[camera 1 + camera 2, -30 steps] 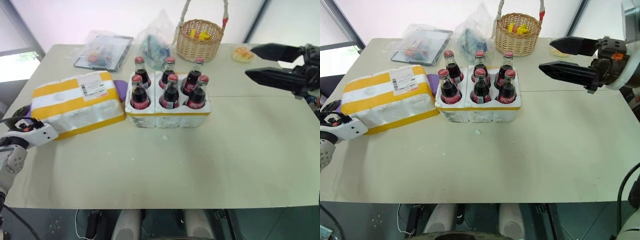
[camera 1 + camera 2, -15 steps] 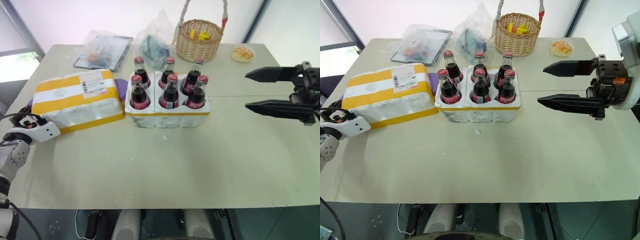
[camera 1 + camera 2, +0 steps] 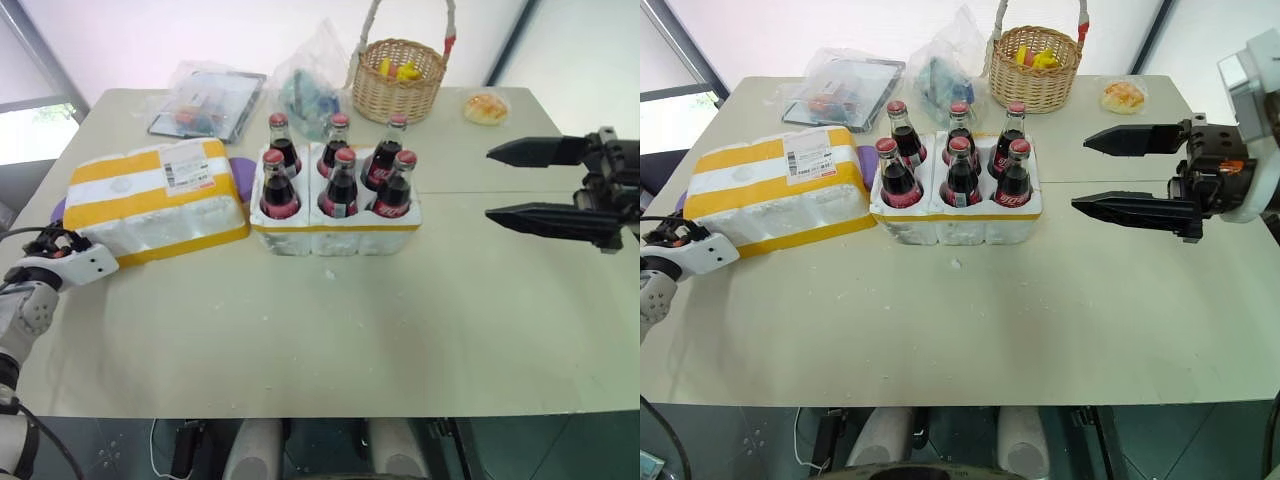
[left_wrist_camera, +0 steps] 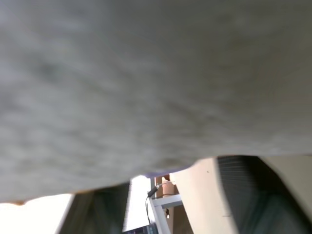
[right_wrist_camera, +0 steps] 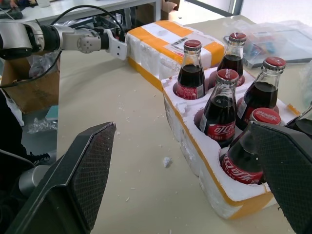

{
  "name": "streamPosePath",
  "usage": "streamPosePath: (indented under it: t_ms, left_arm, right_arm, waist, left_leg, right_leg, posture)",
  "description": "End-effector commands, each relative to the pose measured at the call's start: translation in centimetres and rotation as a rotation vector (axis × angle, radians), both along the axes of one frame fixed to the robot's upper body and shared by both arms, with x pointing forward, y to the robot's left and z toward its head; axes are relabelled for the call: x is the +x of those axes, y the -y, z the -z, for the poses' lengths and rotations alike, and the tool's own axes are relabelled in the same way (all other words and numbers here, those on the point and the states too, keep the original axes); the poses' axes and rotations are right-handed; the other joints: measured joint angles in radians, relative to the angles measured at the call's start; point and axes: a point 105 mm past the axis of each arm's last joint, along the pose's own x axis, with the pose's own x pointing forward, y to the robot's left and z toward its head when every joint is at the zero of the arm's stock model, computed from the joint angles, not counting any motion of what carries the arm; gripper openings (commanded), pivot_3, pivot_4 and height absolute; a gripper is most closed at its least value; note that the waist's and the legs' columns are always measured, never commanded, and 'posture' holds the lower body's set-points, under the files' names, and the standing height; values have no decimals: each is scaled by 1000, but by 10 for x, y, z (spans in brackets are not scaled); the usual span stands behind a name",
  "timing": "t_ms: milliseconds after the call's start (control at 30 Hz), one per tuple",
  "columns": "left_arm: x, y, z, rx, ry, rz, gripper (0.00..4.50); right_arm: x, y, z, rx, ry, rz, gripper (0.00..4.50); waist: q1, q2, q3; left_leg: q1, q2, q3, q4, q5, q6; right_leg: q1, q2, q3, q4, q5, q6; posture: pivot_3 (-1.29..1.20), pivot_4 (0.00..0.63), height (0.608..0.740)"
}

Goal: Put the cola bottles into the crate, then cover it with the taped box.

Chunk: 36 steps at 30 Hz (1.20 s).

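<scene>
Glass cola bottles (image 3: 340,180) in foam crate (image 3: 335,235), right claw (image 3: 1110,172) spread, left claw (image 3: 55,243) unclear

A pale table (image 3: 330,320) stands before bright white walls (window at left).

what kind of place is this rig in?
Probably a lab or office test area set up as a packing bench: a table with mixed props, a wicker basket, and in the right wrist view another desk with cables.
</scene>
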Motion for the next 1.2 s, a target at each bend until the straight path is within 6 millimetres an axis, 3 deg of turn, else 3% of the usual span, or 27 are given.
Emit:
streamPosePath:
  t_ms: [33, 400, 567, 733, 967, 1133, 1200]
  left_arm:
    - [-3, -12, -15, 5, 34, -38, 456]
    - [-7, -20, -33, -12, 80, -57, 456]
    - [-15, -33, -62, -46, 143, -95, 456]
    - [-17, -36, -108, -56, 220, -94, 456]
    - [-3, 6, -202, -67, 351, 57, 456]
    - [13, 58, -255, -117, 384, 217, 456]
    - [21, 83, -265, -138, 355, 280, 456]
  right_arm:
    - [-3, -2, -7, 1, 51, -11, 4500]
    - [1, -2, -4, 21, 58, -6, 4500]
    - [4, -3, -2, 30, 60, -13, 4500]
    - [9, -4, -1, 38, 61, -19, 4500]
    - [13, -5, 6, 47, 56, -29, 4500]
    - [12, -2, 7, 47, 57, -16, 4500]
    - [12, -1, 9, 51, 58, -3, 4500]
  waist:
    - [0, 0, 0]
    - [-2, 0, 0]
    - [-2, 0, 0]
    - [-1, 0, 0]
    - [3, -2, -1]
    - [-3, -2, -1]
    - [-2, -2, -1]
  left_leg:
    - [0, 0, 0, 0, 0, 0]
    - [0, 0, 0, 0, 0, 0]
    - [0, 0, 0, 0, 0, 0]
    - [0, 0, 0, 0, 0, 0]
    - [-1, 0, 0, 1, 0, 0]
    - [-1, -1, 0, 1, 0, 0]
    - [-1, -1, 0, 1, 0, 0]
  right_leg:
    - [0, 0, 0, 0, 0, 0]
    - [0, 0, 0, 0, 0, 0]
    - [0, 0, 0, 0, 0, 0]
    - [0, 0, 0, 0, 0, 0]
    - [0, 0, 0, -1, 0, 1]
    - [1, 1, 0, 0, 1, 1]
    - [1, 1, 0, 0, 1, 1]
  posture:
    - [0, 150, 737]
    - [0, 150, 737]
    - [0, 150, 737]
    - [0, 150, 737]
    - [0, 150, 737]
    - [0, 150, 737]
    - [0, 150, 737]
